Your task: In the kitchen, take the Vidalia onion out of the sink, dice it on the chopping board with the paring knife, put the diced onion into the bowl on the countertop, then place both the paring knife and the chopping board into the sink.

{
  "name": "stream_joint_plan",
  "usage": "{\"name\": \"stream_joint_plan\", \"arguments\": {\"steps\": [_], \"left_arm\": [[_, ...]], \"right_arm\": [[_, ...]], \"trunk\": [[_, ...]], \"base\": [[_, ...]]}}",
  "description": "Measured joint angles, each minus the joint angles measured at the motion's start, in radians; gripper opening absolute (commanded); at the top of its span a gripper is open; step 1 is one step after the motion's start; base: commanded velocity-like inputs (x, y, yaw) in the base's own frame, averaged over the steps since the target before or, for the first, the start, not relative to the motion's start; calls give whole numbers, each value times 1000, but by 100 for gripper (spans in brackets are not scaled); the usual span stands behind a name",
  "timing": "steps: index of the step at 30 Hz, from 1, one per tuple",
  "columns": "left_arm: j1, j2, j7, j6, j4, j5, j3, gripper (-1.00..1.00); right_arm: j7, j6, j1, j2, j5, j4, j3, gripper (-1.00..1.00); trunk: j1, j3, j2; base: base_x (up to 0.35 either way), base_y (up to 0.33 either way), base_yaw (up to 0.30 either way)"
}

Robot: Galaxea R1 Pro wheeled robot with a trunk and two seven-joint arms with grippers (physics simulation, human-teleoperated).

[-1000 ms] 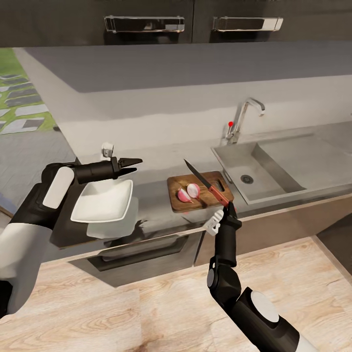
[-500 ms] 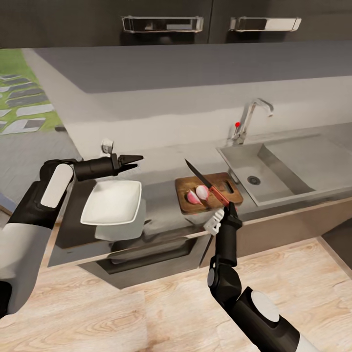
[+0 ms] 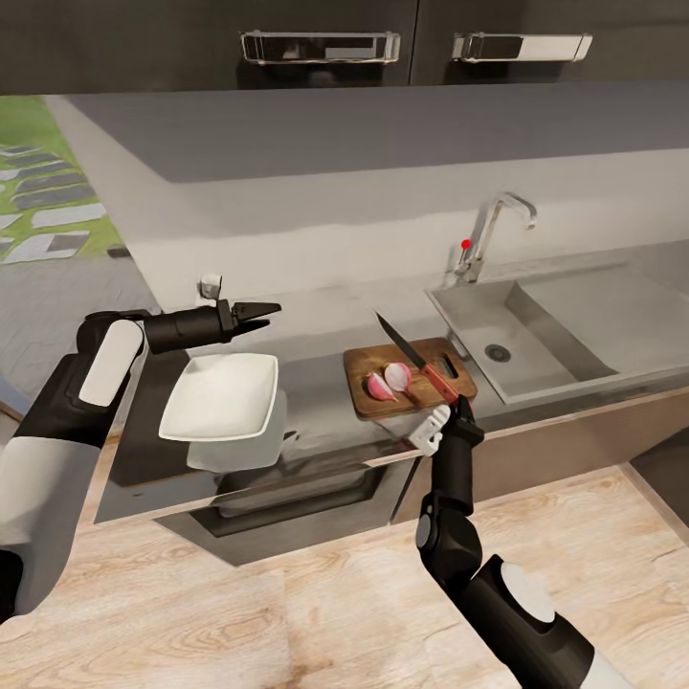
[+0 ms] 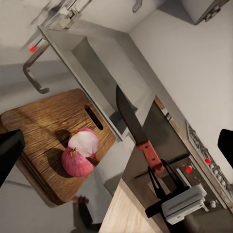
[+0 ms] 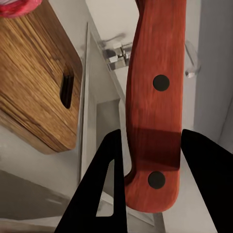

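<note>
The paring knife is gripped by its red handle in the right claw, blade angled above the chopping board. The halved Vidalia onion is seen just beyond that claw. The left claw is held open, empty, above the bowl.

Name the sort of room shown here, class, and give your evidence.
A kitchen: a steel sink with a curved tap, a grey countertop over dark cabinets, and a chopping board holding a halved onion.
</note>
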Motion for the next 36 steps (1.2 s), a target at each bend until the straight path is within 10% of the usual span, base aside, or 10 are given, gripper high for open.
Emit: {"name": "stream_joint_plan", "arguments": {"steps": [36], "left_arm": [[0, 0, 2, 0, 0, 0, 0, 100]], "right_arm": [[0, 2, 0, -61, 0, 0, 3, -100]], "trunk": [[0, 0, 0]], "base": [[0, 0, 0]]}}
